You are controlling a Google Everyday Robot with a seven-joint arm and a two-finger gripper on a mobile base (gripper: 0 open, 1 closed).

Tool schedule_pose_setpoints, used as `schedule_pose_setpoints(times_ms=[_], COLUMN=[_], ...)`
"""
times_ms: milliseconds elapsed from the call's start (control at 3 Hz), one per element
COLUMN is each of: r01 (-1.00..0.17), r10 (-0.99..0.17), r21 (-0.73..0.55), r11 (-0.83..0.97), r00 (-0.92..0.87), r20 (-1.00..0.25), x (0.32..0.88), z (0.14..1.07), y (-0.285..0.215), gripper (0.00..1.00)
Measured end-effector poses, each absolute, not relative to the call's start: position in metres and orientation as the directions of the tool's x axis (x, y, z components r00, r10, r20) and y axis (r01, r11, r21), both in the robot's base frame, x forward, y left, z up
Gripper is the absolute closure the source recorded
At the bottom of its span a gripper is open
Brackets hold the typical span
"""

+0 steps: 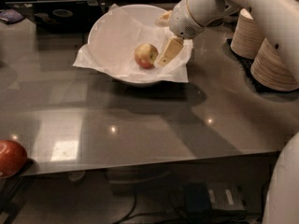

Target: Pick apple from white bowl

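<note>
The small yellow-green apple [146,55] with a red blush lies in the large white bowl [105,29], which is lined with crinkled white paper. My gripper [160,42] hangs inside the bowl's right half, just right of the apple. It is open: one beige finger [169,52] points down next to the apple, and the other [163,18] sits higher near the far rim. The fingers do not hold the apple.
Stacks of beige paper bowls [261,50] stand at the right on a dark mat. A larger dark red apple [10,157] sits at the table's front left corner. The table's front edge [154,161] runs below. My white arm [261,8] crosses the upper right.
</note>
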State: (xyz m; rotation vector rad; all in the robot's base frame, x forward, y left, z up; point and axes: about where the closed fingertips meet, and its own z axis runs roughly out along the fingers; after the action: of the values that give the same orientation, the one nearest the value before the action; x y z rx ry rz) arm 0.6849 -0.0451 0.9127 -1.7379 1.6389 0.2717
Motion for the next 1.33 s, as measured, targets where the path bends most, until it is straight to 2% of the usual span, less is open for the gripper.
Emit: schedule_pose_setpoints(times_ms=[333,1333], r01=[-0.934,-0.94], r10=[-0.787,-0.791], r21=[-0.351,-0.337], r11=[0.068,0.057], r00=[0.166,0.164], r20=[-0.594,-0.589], x=[0.689,0.698], z=[0.907,0.893], y=[-0.043,-0.035], gripper=[0.26,0.41])
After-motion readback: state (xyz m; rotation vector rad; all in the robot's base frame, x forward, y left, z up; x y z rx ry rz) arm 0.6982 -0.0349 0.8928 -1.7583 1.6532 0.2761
